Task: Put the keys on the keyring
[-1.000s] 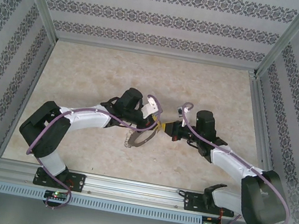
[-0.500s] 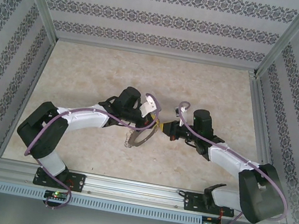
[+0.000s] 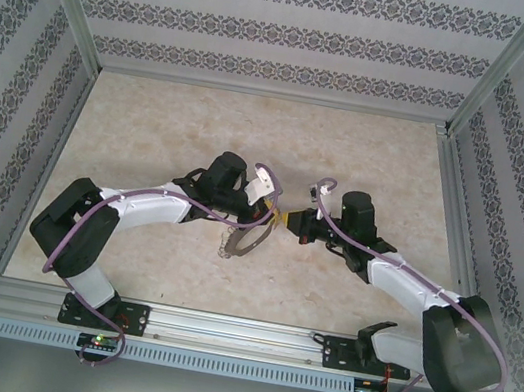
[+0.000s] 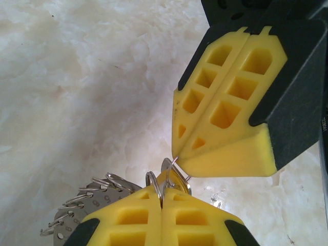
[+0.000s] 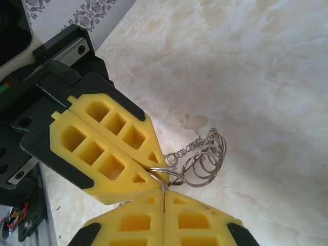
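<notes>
Meeting tip to tip low over the table, the left gripper (image 4: 162, 193) is clenched on the small loops of the large thin metal keyring (image 4: 82, 207), whose silvery numbered tags fan out just beneath it. The right gripper (image 4: 185, 146) is clamped tight too, nipping a thin wire loop (image 4: 173, 165) right at its point; the tiny key I cannot pick out there. Danger now: such a shallow pinch could slip with any twist, dropping the ring or springing the loop free. Beyond lies the pale marbled tabletop (image 3: 182, 131), then patterned wallpaper panels (image 3: 271, 30).
</notes>
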You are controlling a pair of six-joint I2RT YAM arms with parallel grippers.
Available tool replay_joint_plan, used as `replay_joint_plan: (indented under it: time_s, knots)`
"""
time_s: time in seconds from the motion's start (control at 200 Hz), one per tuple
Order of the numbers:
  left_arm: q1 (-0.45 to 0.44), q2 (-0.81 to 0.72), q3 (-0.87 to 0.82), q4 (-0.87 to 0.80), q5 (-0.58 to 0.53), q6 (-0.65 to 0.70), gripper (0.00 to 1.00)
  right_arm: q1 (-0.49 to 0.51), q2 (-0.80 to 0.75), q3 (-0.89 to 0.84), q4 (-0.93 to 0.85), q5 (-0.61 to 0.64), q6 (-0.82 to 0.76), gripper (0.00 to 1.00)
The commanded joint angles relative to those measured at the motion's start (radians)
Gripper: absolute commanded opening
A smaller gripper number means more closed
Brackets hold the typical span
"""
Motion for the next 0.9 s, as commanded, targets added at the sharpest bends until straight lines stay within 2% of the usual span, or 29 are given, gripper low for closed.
replay_joint_plan:
  time_s: [0.0, 0.355, 0.615, 0.894]
  knots:
    - [-0.002, -0.032, 0.001, 0.035, 0.056, -0.009, 0.00, -0.005, -0.003, 0.003, 0.021, 0.055, -0.014, 0.00]
    - [-0.001, -0.043, 0.001, 0.025, 0.068, -0.006, 0.00, -0.007, -0.005, 0.018, 0.018, 0.053, -0.014, 0.00]
    - [-0.001, -0.044, 0.008, 0.003, 0.085, 0.001, 0.00, 0.005, -0.004, 0.053, -0.074, 0.177, -0.046, 0.00]
    - [-0.003, -0.042, 0.014, 0.002, 0.088, 0.000, 0.00, 0.019, -0.013, 0.069, -0.087, 0.167, -0.052, 0.00]
